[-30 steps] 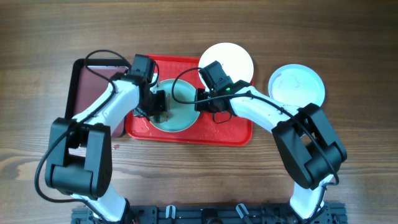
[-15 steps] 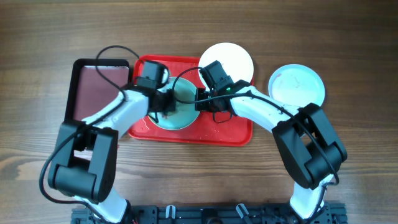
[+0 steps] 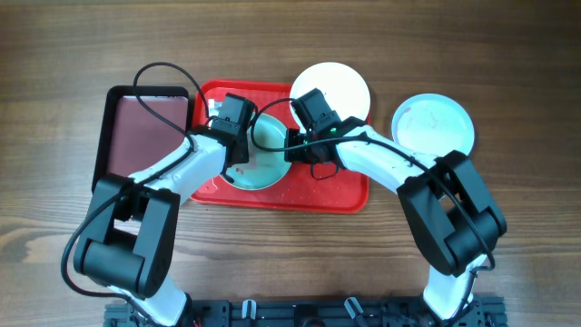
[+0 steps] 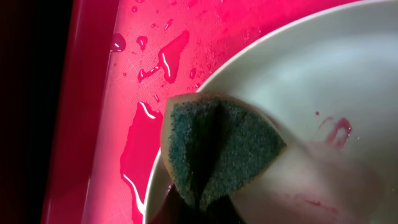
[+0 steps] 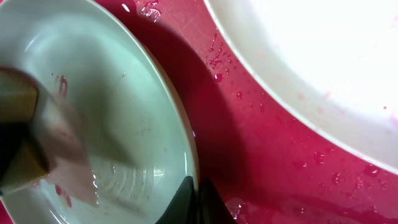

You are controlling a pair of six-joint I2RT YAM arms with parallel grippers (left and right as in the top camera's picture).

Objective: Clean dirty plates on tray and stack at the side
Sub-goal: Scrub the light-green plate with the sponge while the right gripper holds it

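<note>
A pale aqua plate point(image 3: 263, 156) lies on the red tray point(image 3: 320, 194). My left gripper point(image 3: 238, 153) is shut on a green-and-tan sponge point(image 4: 217, 149) pressed on the plate's left part point(image 4: 323, 81); faint red smears point(image 4: 336, 130) remain there. My right gripper point(image 3: 292, 145) is shut on the plate's right rim point(image 5: 189, 168), one finger inside and one outside. A white plate point(image 3: 340, 84) sits at the tray's far right corner and shows in the right wrist view point(image 5: 323, 68). A third pale plate point(image 3: 434, 124) lies on the wood table to the right.
A dark maroon tray point(image 3: 145, 136) lies left of the red tray. Water drops and puddles point(image 4: 155, 62) sit on the red tray floor. My left arm's cable point(image 3: 159, 73) loops over the maroon tray.
My left gripper has moved the sponge farther up across the aqua plate. The right gripper has kept its hold on the rim.
</note>
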